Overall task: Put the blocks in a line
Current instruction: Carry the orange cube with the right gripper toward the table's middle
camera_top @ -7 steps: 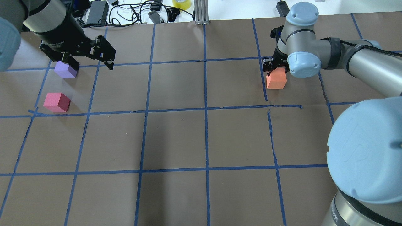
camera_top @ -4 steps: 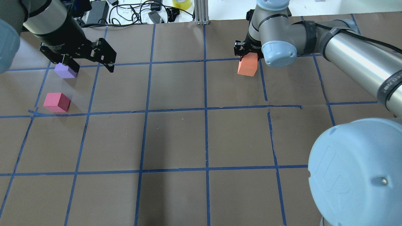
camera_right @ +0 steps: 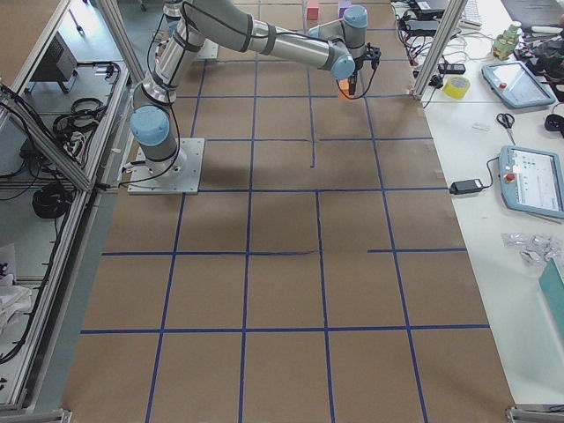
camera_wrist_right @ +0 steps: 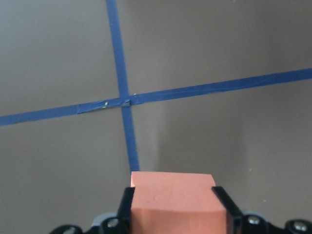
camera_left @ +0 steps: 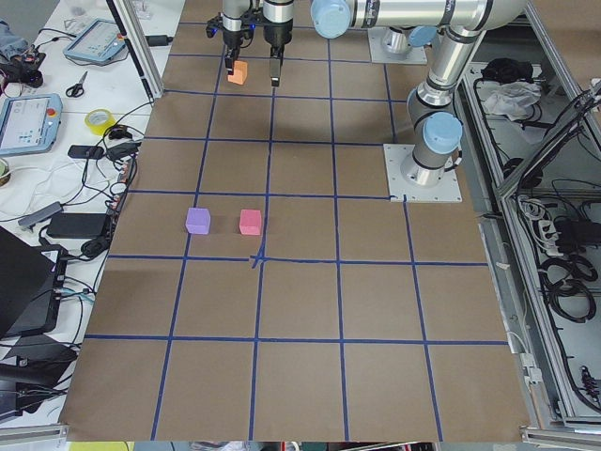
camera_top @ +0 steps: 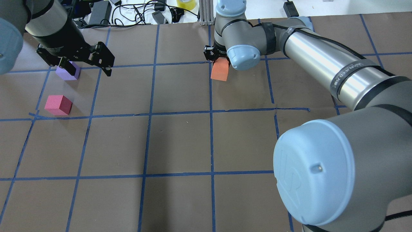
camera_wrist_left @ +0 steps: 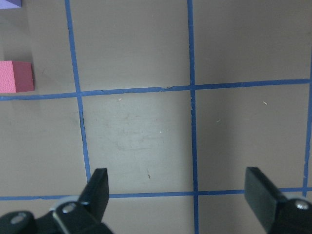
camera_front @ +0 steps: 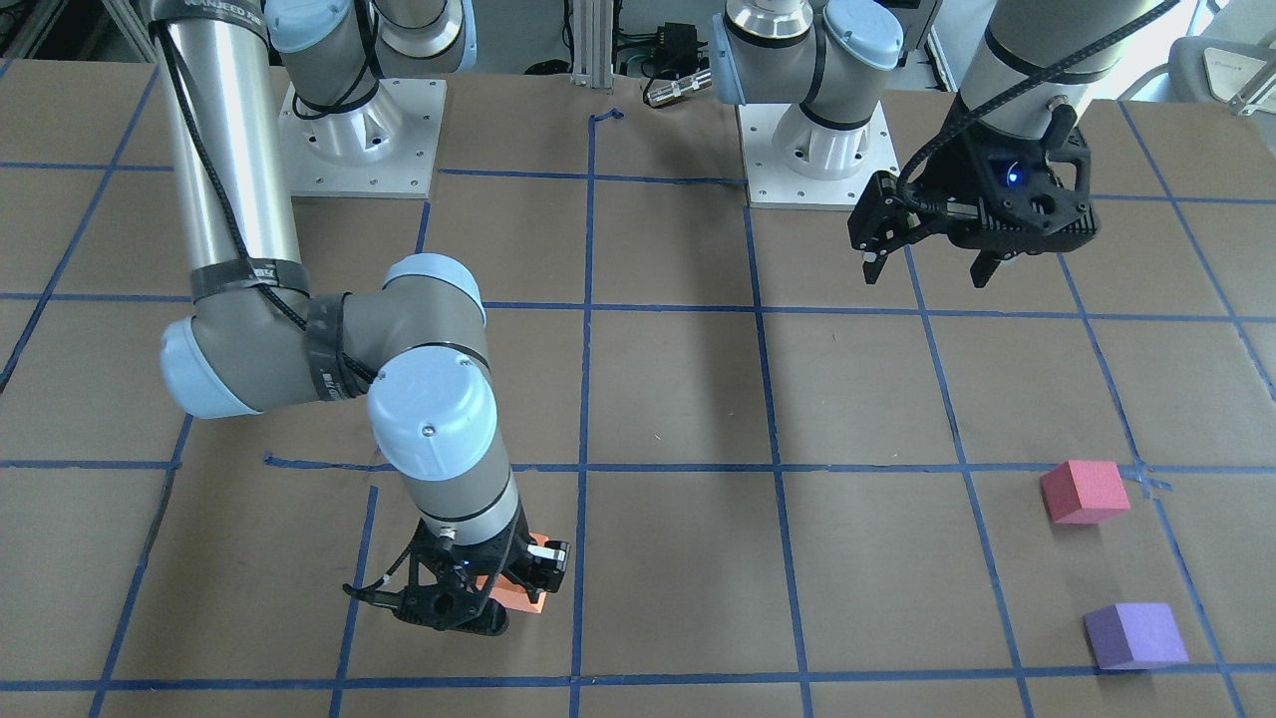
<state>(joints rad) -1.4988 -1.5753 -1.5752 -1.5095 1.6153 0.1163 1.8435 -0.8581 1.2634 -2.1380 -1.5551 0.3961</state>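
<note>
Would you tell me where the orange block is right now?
In the overhead view, the orange block hangs in the right gripper over the central tape line, far right of the purple block.

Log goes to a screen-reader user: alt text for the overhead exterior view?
Right tool grips the orange block over a blue tape line, far centre. At far left the left tool hangs open, one finger overlapping the purple block in this view; the pinkish-red block sits nearer the camera.
</note>
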